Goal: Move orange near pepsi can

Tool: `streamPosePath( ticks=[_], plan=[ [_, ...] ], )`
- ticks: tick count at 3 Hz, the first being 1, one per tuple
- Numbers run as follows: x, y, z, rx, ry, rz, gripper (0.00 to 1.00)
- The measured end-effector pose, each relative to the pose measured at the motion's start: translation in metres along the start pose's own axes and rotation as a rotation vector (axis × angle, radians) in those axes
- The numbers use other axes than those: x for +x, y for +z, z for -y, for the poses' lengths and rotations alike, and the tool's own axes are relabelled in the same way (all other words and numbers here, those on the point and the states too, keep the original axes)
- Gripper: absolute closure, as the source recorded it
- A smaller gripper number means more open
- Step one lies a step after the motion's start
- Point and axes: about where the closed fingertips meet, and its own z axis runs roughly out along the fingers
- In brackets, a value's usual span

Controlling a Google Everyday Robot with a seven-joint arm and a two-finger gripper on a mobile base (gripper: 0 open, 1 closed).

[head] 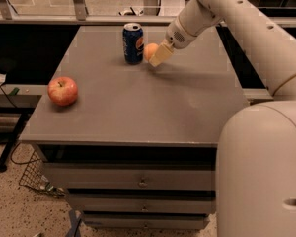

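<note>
A grey table (153,112) with drawers under it fills the middle of the frame, dark shelving and a pale floor behind it. My gripper (157,56) sits at the upper centre, low over the tabletop and clamped on the orange (149,51), which shows just left of my cream finger. The orange is just beside the pepsi can (133,43), on the can's right, and I cannot tell whether they touch. I judge this the placing step: next I should set the orange down, release gently, and back away up and right without nudging the can. I count one orange, one can, and one red apple (62,91) well apart at the left edge.
</note>
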Motion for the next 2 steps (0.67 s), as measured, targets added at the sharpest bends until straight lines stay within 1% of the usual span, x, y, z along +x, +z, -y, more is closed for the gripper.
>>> streamPosePath(
  ticks=[1,2],
  plan=[
    [-0.0004,0.0146,0.0042,-0.016,0.015,-0.002,1.0],
    [-0.0002,0.0196,0.0032,-0.022,0.014,-0.005,0.75]
  ],
)
